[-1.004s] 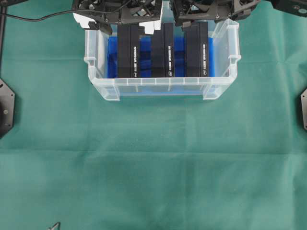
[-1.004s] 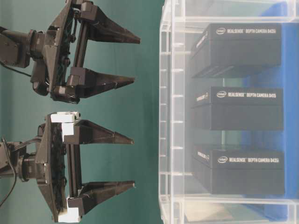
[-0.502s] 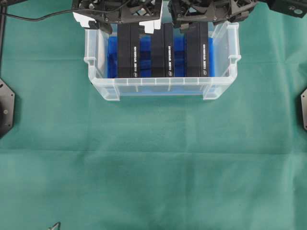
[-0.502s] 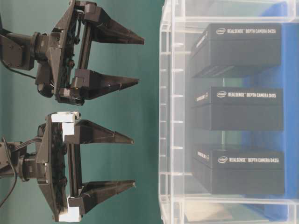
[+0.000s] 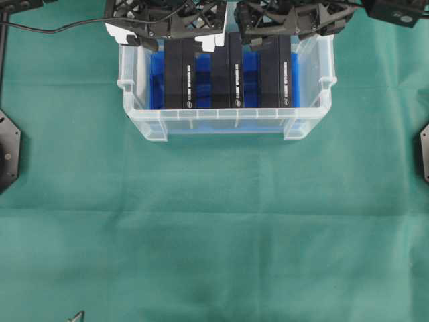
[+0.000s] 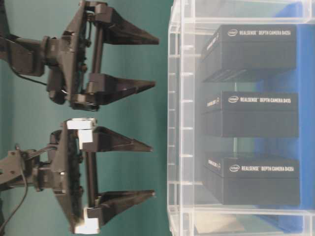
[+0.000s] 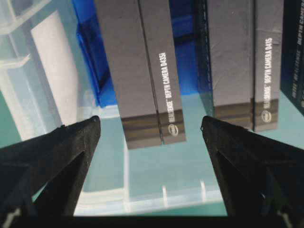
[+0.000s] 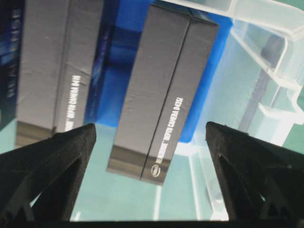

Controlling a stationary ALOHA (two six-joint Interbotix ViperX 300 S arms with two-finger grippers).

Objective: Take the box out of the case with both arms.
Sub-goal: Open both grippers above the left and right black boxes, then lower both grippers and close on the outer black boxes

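Observation:
The clear case [image 5: 214,115] stands at the far middle of the green cloth, with a blue lining on its floor. Three black boxes stand in it side by side: the left box [image 5: 179,74], middle box [image 5: 226,74] and right box [image 5: 275,70]. My left gripper [image 5: 171,23], the one with white parts, hangs open over the left box [image 7: 147,71]. My right gripper [image 5: 285,20] hangs open over the right box [image 8: 166,85]. In the table-level view the left gripper [image 6: 151,170] and right gripper [image 6: 155,62] stop just short of the case rim [image 6: 173,118], touching nothing.
Green cloth [image 5: 214,235] covers the table. Black mount bases sit at the left edge [image 5: 7,151] and right edge [image 5: 423,154]. A black cable [image 5: 53,27] runs at the far left. A small dark object [image 5: 77,315] lies at the near left edge.
Both grippers have moved closer to the case rim, the right one a little more. Both stayed open, and the boxes have not moved.

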